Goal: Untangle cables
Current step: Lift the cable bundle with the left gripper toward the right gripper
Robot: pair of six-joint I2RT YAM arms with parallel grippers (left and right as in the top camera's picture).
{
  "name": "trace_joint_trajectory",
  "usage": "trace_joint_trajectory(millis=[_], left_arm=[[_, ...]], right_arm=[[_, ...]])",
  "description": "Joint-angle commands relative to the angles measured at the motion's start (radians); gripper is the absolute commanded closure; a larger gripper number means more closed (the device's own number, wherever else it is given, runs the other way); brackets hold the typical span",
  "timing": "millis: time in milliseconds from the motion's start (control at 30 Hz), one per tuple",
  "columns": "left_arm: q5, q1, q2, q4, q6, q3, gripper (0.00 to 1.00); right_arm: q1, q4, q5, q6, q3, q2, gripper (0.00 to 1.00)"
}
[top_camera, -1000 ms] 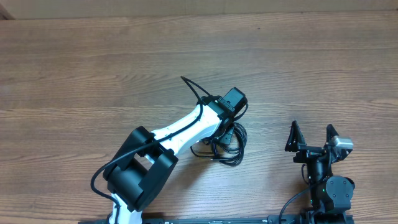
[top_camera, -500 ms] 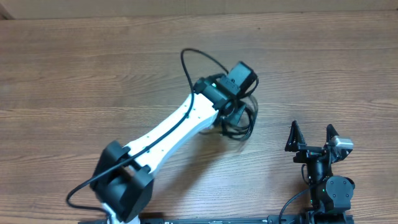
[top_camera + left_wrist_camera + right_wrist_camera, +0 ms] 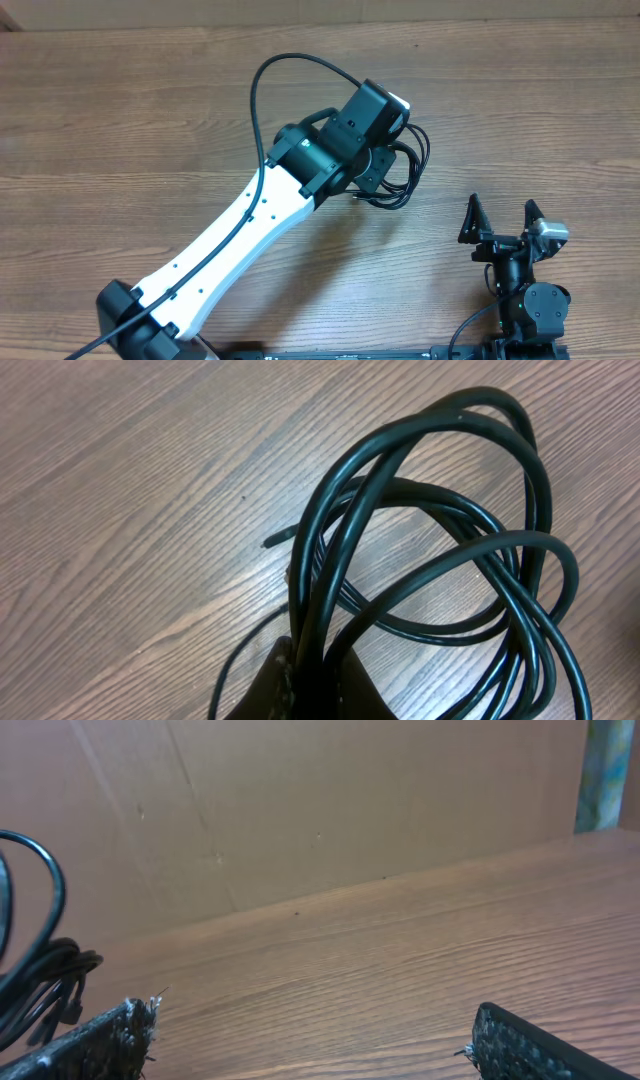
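Presently on hand: 1 cable bundle, 2 tools

Item 1, the cables (image 3: 408, 172): thin black cords looped over one another in 1 coil, right of the middle of the tabletop (image 3: 120, 110). In my left wrist view the loops fan out beyond the grip and 1 loose end pokes out to the side. I can make out no plug tips. The coil appears raised off the wood, though I cannot be sure.

Item 2, left tool (image 3: 312, 665): pinched shut on several strands at 1 side of the coil. Purpose, as I judge it: gripping 1 side lets the remaining loops sag apart and show their crossings. Arm stretched long on a diagonal from the near-left base, wrist bent down over the bundle.

Item 3, right tool (image 3: 500, 212): fingers spread wide, holding nothing. Parked at the near-right edge, well apart from the coil, arm folded over its base, pointing toward the far side. Likely kept in reserve for a 2nd strand.
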Motion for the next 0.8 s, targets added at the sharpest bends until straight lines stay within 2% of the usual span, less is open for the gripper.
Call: trace_joint_trajectory(millis=[0,167,333,533,767], left_arm=[[-0.005,0.005,-0.063,0.004,-0.007,0.035,0.96],[-0.005,0.005,-0.090,0.037,-0.087,0.036,0.96],[-0.004,0.005,-0.090,0.082,-0.144,0.036,0.96],[-0.005,0.004,-0.090,0.168,-0.139,0.036,0.96],[0.005,0.005,-0.090,0.222,-0.025,0.036,0.96]], right_arm=[[-0.003,0.003,-0.014,0.051,-0.010,-0.010,0.00],[-0.003,-0.023,-0.097,0.051,0.002,-0.010,0.00],[-0.003,-0.180,-0.114,0.096,0.110,-0.010,0.00],[-0.003,-0.365,-0.174,0.145,0.295,-0.005,0.00],[-0.003,-0.595,-0.225,0.145,0.531,0.126,0.00]])
